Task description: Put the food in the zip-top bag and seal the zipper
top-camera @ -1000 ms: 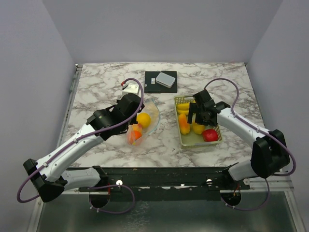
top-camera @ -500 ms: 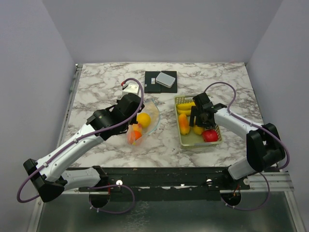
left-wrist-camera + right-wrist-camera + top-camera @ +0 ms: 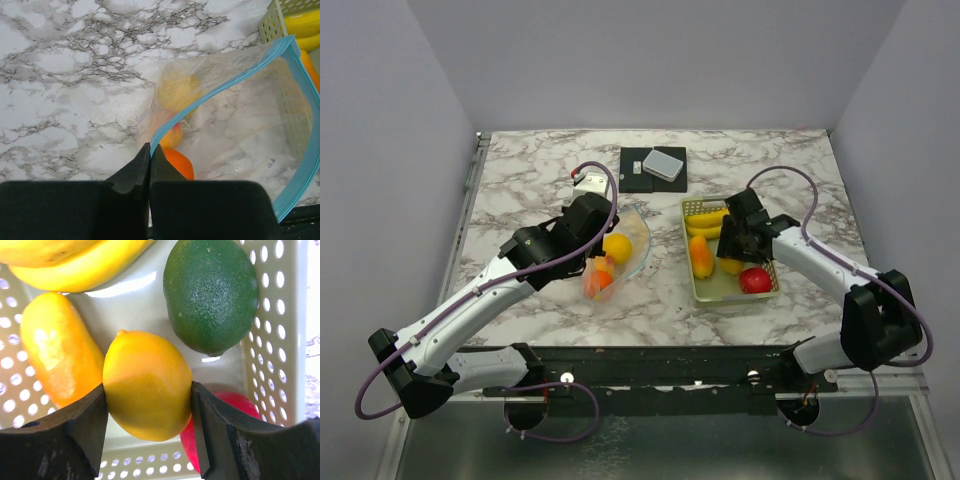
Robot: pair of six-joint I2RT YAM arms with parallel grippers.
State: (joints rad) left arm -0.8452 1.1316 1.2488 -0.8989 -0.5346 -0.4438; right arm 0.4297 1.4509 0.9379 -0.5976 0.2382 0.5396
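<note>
The clear zip-top bag (image 3: pixel 240 130) lies open on the marble, its light blue zipper (image 3: pixel 225 85) curving around the mouth. My left gripper (image 3: pixel 150 150) is shut on the zipper edge at the mouth's near corner. An orange (image 3: pixel 177 162) and a yellow fruit (image 3: pixel 177 90) rest inside the bag (image 3: pixel 620 255). My right gripper (image 3: pixel 149 405) is down in the basket, both fingers pressed against the sides of a yellow lemon (image 3: pixel 147 385). Around the lemon lie a dark green fruit (image 3: pixel 210 292), a banana (image 3: pixel 75 260), an orange fruit (image 3: pixel 55 350) and a red apple (image 3: pixel 230 400).
The pale yellow-green slotted basket (image 3: pixel 698 292) stands right of the bag, its walls close around my right fingers. A black pad with a grey box (image 3: pixel 660 163) lies at the back centre. A small white camera (image 3: pixel 588 180) sits on my left arm.
My right gripper has sunk a little into the basket and its jaws have closed in from wide open onto the lemon. The left arm and the bag have not moved.
</note>
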